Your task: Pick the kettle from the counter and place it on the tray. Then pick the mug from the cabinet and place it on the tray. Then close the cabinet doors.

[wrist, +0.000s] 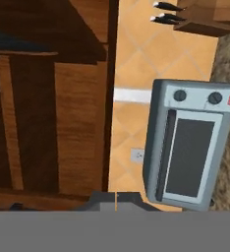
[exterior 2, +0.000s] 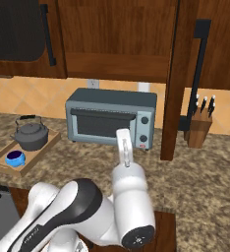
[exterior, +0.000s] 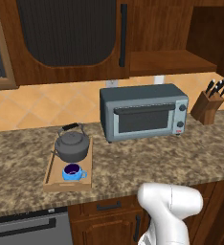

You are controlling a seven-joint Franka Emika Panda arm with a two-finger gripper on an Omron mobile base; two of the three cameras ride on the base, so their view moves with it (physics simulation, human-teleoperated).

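We see the white arm bent at its elbow low in front of the counter (exterior 2: pixel 195 162), with its gripper (wrist: pixel 116 201) pressed shut on nothing, turned on its side and looking at the toaster oven (wrist: pixel 190 147) and the open cabinet (wrist: pixel 53 123). The kettle (exterior: pixel 72 146) and the blue mug (exterior: pixel 73 172) both sit on the tray (exterior: pixel 49 172), the mug just in front of the kettle. 1 cabinet door (exterior: pixel 68 36) is shut and the other door (exterior 2: pixel 178 74) stands open beside the knife block (exterior 2: pixel 199 125).

white arm raised upright, wrist rolled sideways, tool (wrist: pixel 116 199) shut, empty
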